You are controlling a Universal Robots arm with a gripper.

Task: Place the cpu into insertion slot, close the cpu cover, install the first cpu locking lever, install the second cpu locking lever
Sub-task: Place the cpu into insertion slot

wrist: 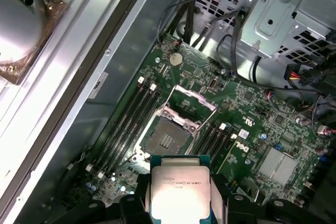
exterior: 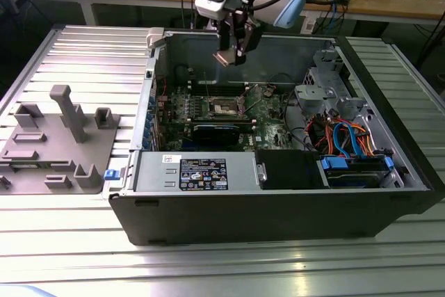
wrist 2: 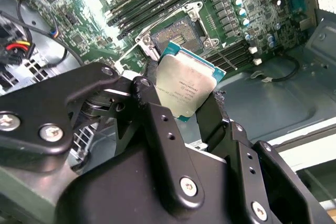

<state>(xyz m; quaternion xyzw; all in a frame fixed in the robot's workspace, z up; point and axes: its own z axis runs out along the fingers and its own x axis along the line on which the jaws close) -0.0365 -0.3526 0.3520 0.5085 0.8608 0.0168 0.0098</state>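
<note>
My gripper [exterior: 233, 52] hangs above the open computer case, shut on the cpu [wrist: 180, 188], a flat square chip with a silvery top and a teal edge. Both wrist views show the black fingers [wrist 2: 157, 109] pressing on two opposite sides of the cpu [wrist 2: 186, 86]. The insertion slot [wrist: 165, 138] lies bare on the green board, directly below and a little ahead of the chip, also seen as the insertion slot [wrist 2: 179, 31] and, in the exterior view, as the insertion slot [exterior: 227, 107]. The cpu cover [wrist: 193, 98] stands hinged open at the slot's far side.
Memory slots [wrist: 125, 124] run beside the socket. A silvery drive cage [exterior: 332, 95] and blue and orange cables [exterior: 348, 137] fill the case toward the exterior view's right, and a power supply [exterior: 198, 172] lines its near wall. A grey fixture plate [exterior: 55, 145] lies outside.
</note>
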